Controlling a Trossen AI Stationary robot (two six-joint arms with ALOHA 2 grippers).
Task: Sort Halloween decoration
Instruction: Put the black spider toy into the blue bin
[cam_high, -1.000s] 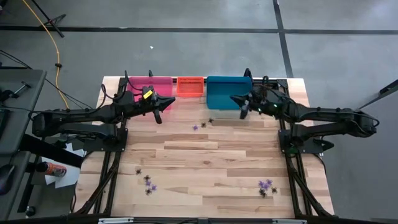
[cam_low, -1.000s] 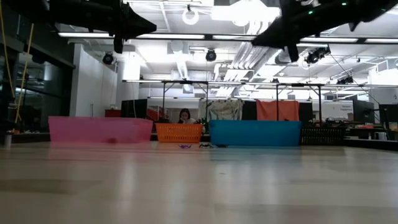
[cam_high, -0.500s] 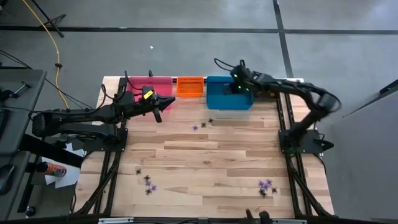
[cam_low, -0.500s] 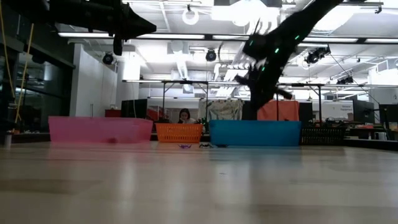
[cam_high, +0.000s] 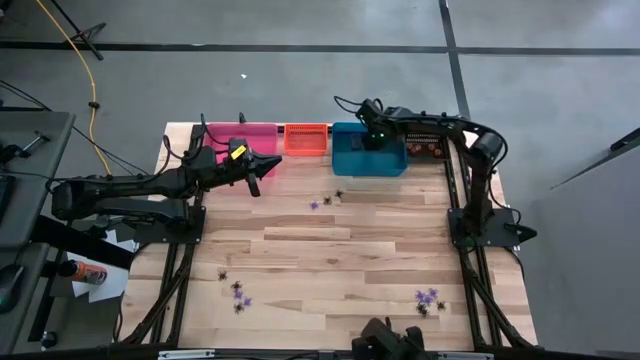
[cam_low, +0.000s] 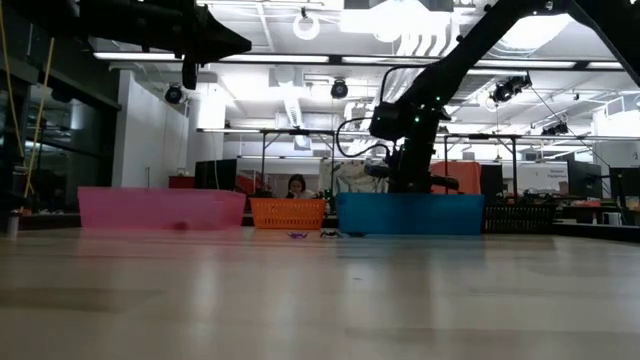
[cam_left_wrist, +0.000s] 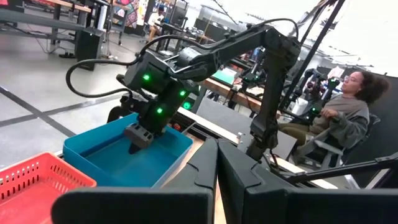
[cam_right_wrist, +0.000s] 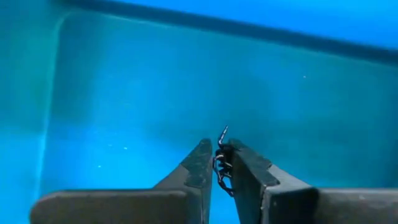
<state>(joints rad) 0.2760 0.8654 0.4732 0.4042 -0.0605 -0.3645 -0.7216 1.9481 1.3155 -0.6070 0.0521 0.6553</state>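
Note:
My right gripper (cam_high: 368, 137) points steeply down into the blue bin (cam_high: 352, 165), shut on a tiny black spider-like trinket (cam_right_wrist: 222, 163) of the Halloween decoration. My left gripper (cam_high: 276, 160) hangs shut and level, high above the table in front of the pink bin (cam_high: 232, 133), holding nothing. More purple and black trinkets lie flat on the table: three near the blue bin (cam_high: 326, 200), a cluster near-left (cam_high: 238, 294) and another near-right (cam_high: 429, 299). My right gripper has the black trinket (cam_right_wrist: 222, 168) pinched between its two fingers near their tips, coming from above and pointing down. The trinket is clear of the blue bin's floor, and one thin leg (cam_right_wrist: 223, 132) sticks out beyond the fingertips.
The pink bin, an orange basket (cam_high: 306, 138), the blue bin and a dark bin (cam_high: 426, 148) stand in a row along the far edge. The middle of the wooden table (cam_high: 330, 250) is open. A seated person (cam_left_wrist: 345, 118) shows beyond the table.
My right gripper has swung from level in front of the blue bin toward the far edge and the left. It has tipped over until it points down and sunk into the bin. My left arm has kept its place.

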